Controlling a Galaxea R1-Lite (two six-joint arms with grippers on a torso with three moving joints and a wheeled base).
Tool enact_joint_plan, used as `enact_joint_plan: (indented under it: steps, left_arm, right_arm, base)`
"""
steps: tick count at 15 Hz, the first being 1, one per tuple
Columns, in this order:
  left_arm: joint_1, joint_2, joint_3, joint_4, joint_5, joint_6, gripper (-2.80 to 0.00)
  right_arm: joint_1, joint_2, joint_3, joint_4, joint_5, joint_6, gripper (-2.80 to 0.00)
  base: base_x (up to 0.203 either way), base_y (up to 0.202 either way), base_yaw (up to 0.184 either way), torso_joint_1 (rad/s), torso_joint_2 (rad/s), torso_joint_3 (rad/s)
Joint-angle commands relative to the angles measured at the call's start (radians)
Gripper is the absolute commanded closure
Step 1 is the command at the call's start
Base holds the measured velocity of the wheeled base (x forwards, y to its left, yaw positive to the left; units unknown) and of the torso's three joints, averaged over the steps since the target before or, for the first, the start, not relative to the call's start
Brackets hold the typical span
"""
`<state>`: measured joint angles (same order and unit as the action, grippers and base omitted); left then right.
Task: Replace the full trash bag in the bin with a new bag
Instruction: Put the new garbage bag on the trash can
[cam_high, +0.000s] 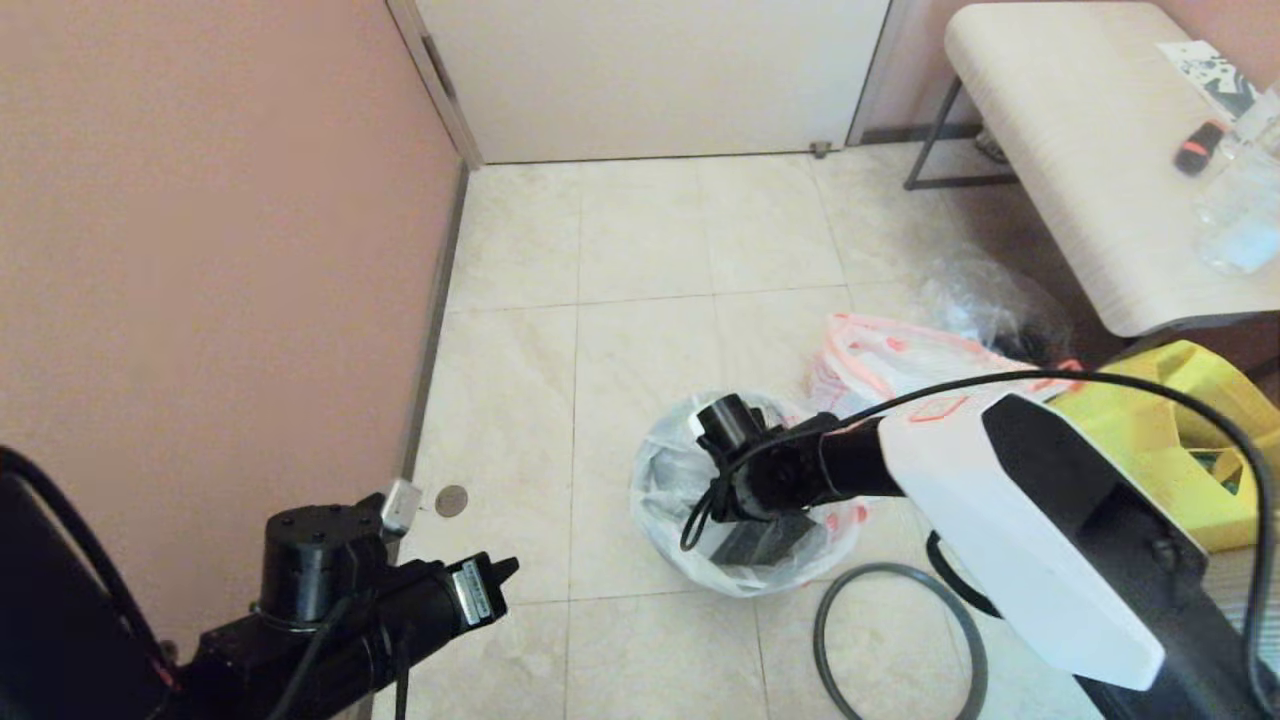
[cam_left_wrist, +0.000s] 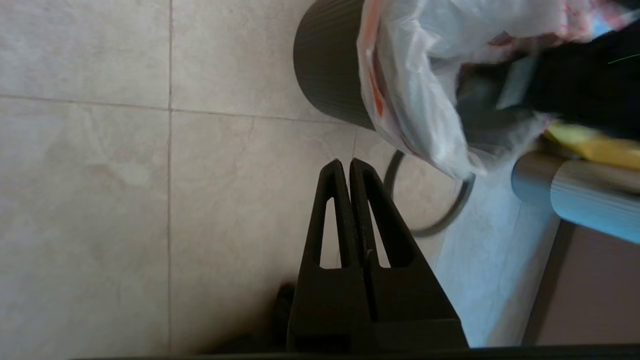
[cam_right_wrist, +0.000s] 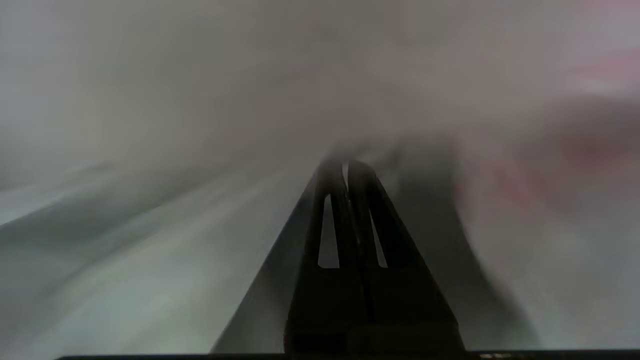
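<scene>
Pale beige floor tiles with thin grout lines run back to a closed white door at the far side, a plain pinkish wall stands along the left, and a light wood-grain bench on dark metal legs sits far right.

The right wrist view is blurred beyond the right gripper; the hoop runs off the head view's bottom edge.
</scene>
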<state>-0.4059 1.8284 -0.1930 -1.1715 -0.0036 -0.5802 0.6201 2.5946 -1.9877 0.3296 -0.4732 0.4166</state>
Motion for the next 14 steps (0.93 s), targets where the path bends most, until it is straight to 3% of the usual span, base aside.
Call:
enact_joint_plan:
  steps: [1, 4, 7, 10, 12, 14]
  left_arm:
    - [0.012, 0.18, 0.046, -0.186, -0.002, -0.005, 0.0]
    - [-0.009, 0.362, 0.111, -0.34, -0.007, 0.032, 0.0]
    - [-0.026, 0.4, 0.09, -0.359, -0.016, 0.048, 0.0]
    - [-0.025, 0.445, 0.042, -0.359, -0.026, 0.051, 0.0]
    - [-0.013, 0.461, 0.023, -0.359, -0.073, 0.079, 0.0]
    - [-0.001, 0.462, 0.03, -0.359, -0.116, 0.105, 0.0]
  right_arm:
    - [-0.051, 0.19, -0.003, -0.211, 0.018, -0.153, 0.0]
    - [-0.115, 0.305, -0.003, -0.445, 0.109, -0.432, 0.0]
    - [-0.116, 0.294, -0.003, -0.421, 0.156, -0.506, 0.0]
    - [-0.097, 0.264, 0.003, -0.399, 0.145, -0.495, 0.0]
    - [-0.072, 0.166, 0.033, -0.367, 0.134, -0.425, 0.0]
    - [-0.037, 0.011, 0.078, -0.244, 0.137, -0.292, 0.0]
  base:
    - [0.0, 0.0, 0.0, 0.0, 0.0, 0.0]
    - [0.0, 0.0, 0.0, 0.0, 0.0, 0.0]
    - [0.0, 0.0, 0.0, 0.0, 0.0, 0.0]
    - [0.0, 0.0, 0.0, 0.0, 0.0, 0.0]
    - [0.0, 0.0, 0.0, 0.0, 0.0, 0.0]
    - [0.0, 0.0, 0.0, 0.0, 0.0, 0.0]
